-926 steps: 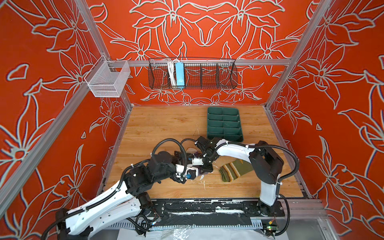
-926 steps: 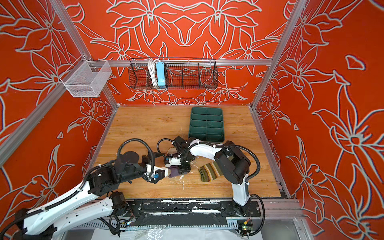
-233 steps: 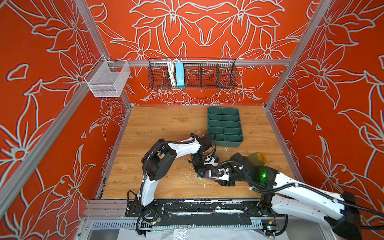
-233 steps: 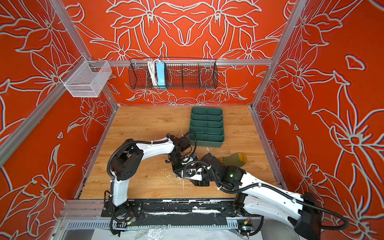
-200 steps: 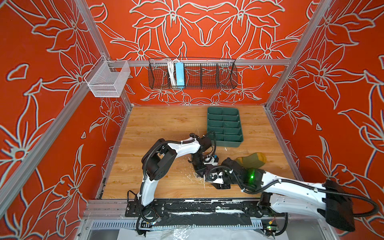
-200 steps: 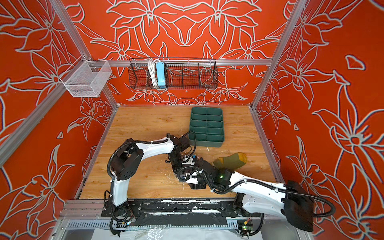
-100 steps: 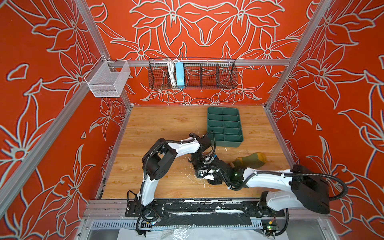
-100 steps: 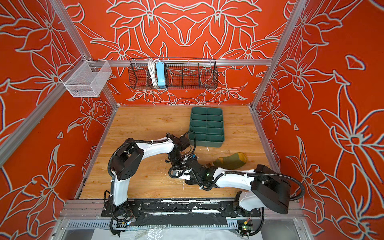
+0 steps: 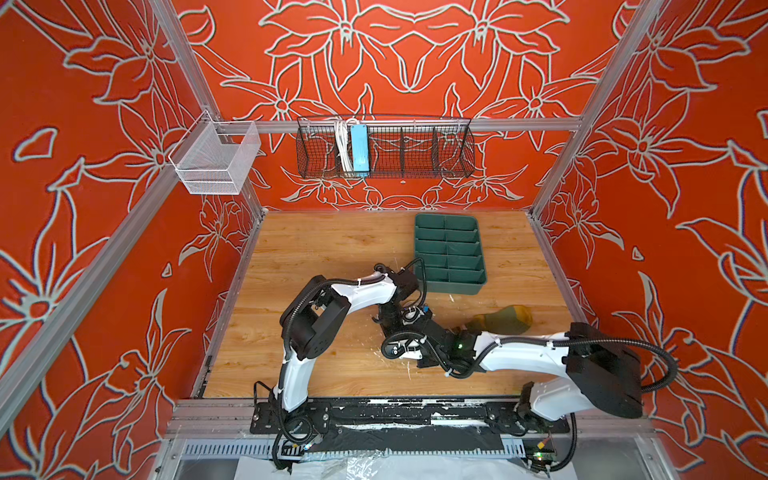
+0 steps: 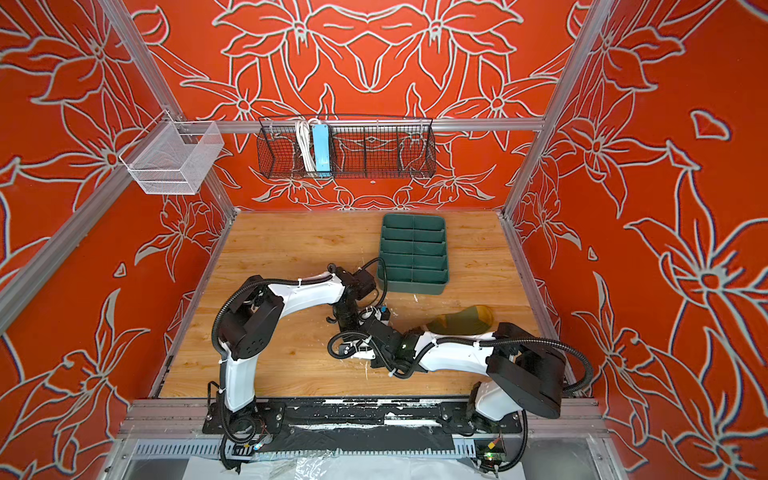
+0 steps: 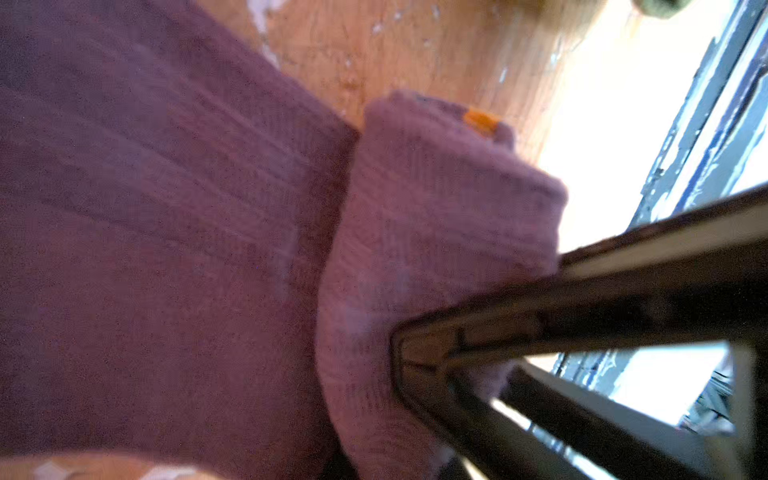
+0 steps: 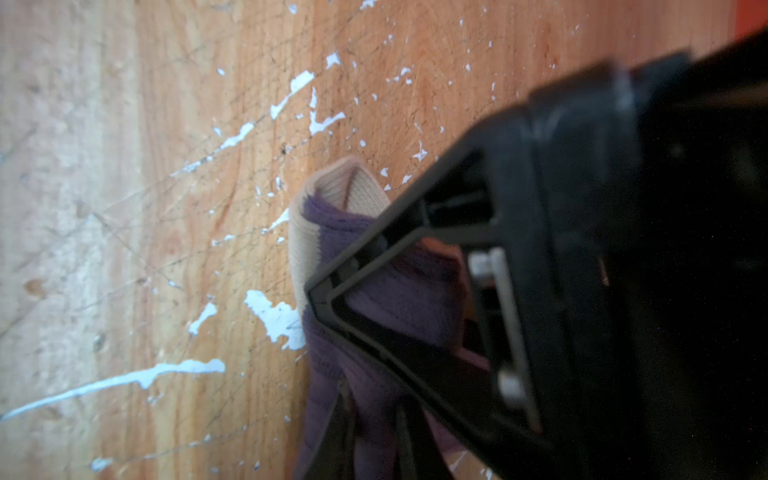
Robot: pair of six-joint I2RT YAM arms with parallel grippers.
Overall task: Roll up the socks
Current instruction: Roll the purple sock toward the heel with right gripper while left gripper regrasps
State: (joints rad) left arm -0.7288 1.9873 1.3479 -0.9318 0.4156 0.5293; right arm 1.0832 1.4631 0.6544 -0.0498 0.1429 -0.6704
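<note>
Centre of frame: in both top views the two arms meet low over the table [image 9: 316, 257], the right arm reaching across the middle.
Purple sock [image 11: 166, 208]: on the table beneath both claws, hidden in the top views. The wrist views show it bunched, with a folded lobe bearing an orange fleck and a cream end. Long axis: cannot tell.
Left claw [image 11: 403, 370]: jaws set nearly together, pinching the folded lobe of the purple sock.
Right claw [image 12: 328, 340]: pinching purple fabric just behind the cream end.
Olive sock [image 9: 503, 319]: flat on the table, right of centre. Long axis runs left to right, slightly tilted, mustard toe toward the right edge. Its other end is partly covered by the right arm.
Surface: wood grain, scratched, flecked with white.
Room: red walls [image 10: 415, 62] with pale flower outlines, aluminium frame.
Tray [image 9: 451, 286]: dark green, divided, above centre, just beside the left arm's wrist.
Wire basket [image 9: 415, 149]: upper centre on the back wall, holding a light blue bar and white cable.
Mesh basket [image 9: 216, 166]: upper left, on the rail.
</note>
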